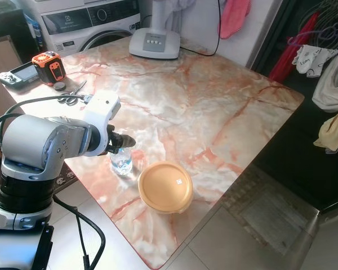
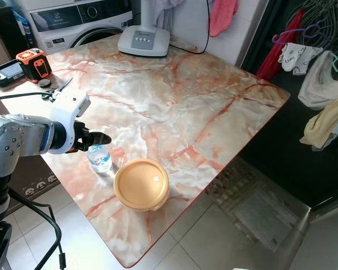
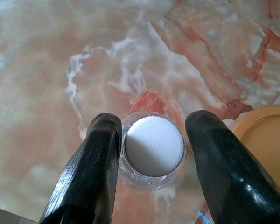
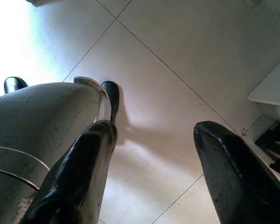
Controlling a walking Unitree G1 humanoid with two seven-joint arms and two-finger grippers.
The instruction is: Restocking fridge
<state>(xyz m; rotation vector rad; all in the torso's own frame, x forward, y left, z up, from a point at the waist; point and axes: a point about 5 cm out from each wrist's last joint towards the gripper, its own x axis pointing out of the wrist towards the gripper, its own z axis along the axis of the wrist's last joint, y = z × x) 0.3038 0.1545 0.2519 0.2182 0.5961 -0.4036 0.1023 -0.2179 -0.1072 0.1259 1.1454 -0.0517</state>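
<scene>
A small clear water bottle [image 1: 122,163] with a white cap [image 3: 153,150] stands upright on the marble table [image 1: 203,95], near its front left edge. My left gripper [image 1: 124,142] hovers right above it, open, with one black finger [image 3: 91,168] on each side of the cap. One finger sits close against the bottle, the other stands a little apart. A round orange lidded container [image 1: 165,187] rests on the table just right of the bottle. My right gripper [image 4: 154,154] hangs idle over the tiled floor, open, nothing between its fingers.
At the table's far left lie scissors [image 1: 73,97], an orange and black device [image 1: 48,66] and a handheld game console [image 1: 17,73]. A white fan base [image 1: 154,43] stands at the back. A washing machine [image 1: 90,22] is behind; clothes [image 1: 332,95] hang at right.
</scene>
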